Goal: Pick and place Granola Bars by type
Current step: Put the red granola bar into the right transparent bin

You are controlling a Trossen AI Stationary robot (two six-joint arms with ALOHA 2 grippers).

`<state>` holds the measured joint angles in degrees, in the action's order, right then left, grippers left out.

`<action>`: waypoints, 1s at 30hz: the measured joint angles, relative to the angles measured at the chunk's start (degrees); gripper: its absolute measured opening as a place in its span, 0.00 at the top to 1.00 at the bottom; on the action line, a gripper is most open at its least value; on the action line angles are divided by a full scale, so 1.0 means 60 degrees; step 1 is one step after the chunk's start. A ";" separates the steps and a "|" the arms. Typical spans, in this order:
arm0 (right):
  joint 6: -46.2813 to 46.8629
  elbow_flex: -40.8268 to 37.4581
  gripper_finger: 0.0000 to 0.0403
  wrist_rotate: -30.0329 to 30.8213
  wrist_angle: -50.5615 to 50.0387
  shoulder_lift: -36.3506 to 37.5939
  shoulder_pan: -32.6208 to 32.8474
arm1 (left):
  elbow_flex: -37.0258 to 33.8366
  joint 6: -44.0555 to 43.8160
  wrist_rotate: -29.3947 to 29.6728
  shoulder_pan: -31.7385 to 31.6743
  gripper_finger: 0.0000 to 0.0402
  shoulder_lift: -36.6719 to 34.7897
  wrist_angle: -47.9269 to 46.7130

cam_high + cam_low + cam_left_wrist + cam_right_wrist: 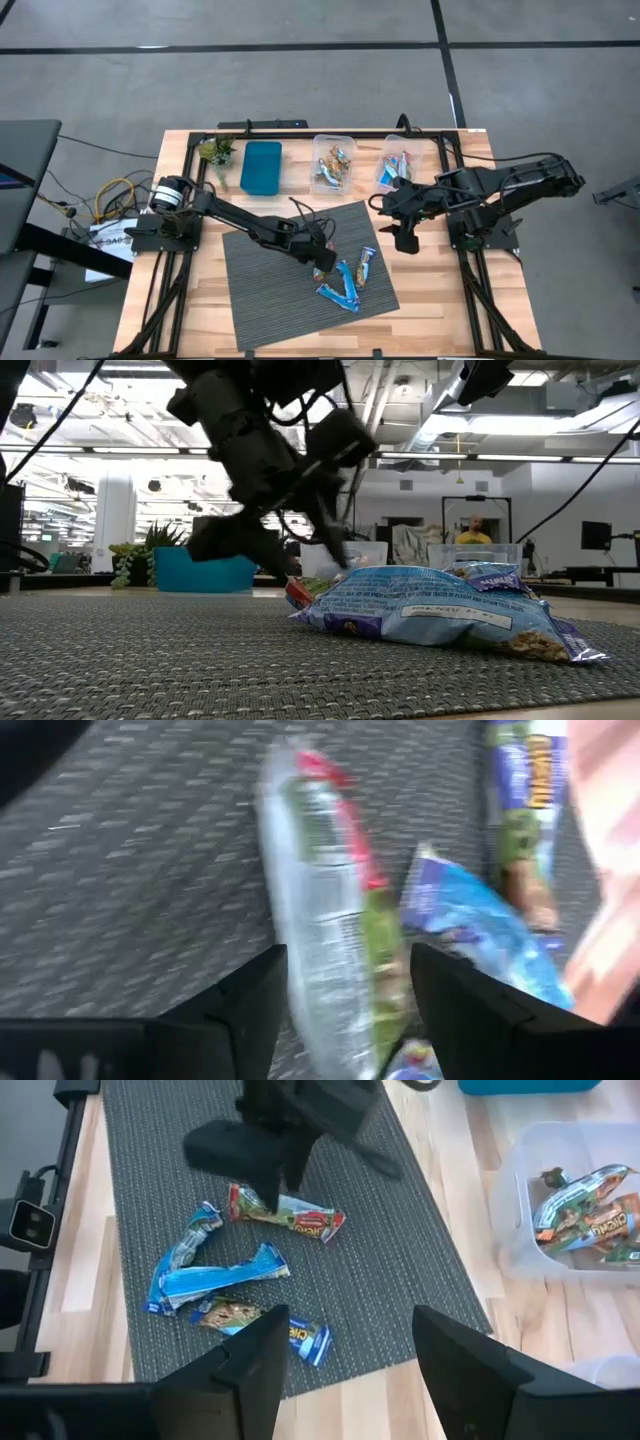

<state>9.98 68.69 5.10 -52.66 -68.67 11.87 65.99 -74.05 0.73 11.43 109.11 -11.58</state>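
Observation:
On the grey mat [270, 290] lie several granola bars. A red-green bar [288, 1213] lies closest to my left gripper, and blue-white bars [215, 1270] lie beside it toward the near edge. My left gripper [348, 1000] is open and low over the mat. Its fingers stand on either side of the red-green bar [325, 910], and no touch shows. The same gripper [335, 555] hangs just above the bar's middle. My right gripper [405, 240] is open and empty, raised off the mat's right edge.
Two clear tubs [335, 163] [398, 165] near the far edge hold sorted bars, orange-green ones in the left tub and blue ones in the right. A blue tray [262, 166] and a small plant [215, 152] stand left of them. A big blue-white bar [440, 615] lies close by.

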 joint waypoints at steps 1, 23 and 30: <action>-0.0001 0.0000 0.50 0.0005 0.0006 0.0000 -0.0002 | 0.0064 0.0033 0.0030 0.0038 0.50 0.0007 -0.0053; -0.0257 0.0000 0.50 0.0098 0.0368 0.0002 -0.0002 | 0.0429 0.0263 0.1040 0.0167 0.54 0.0095 -0.0348; -0.0423 -0.0003 0.50 0.0147 0.0483 0.0003 -0.0002 | 0.1451 0.0569 0.0624 0.0174 0.54 0.1112 -0.0997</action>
<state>7.44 68.67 5.98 -49.76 -68.66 11.86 74.70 -70.63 4.48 12.47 115.78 -17.57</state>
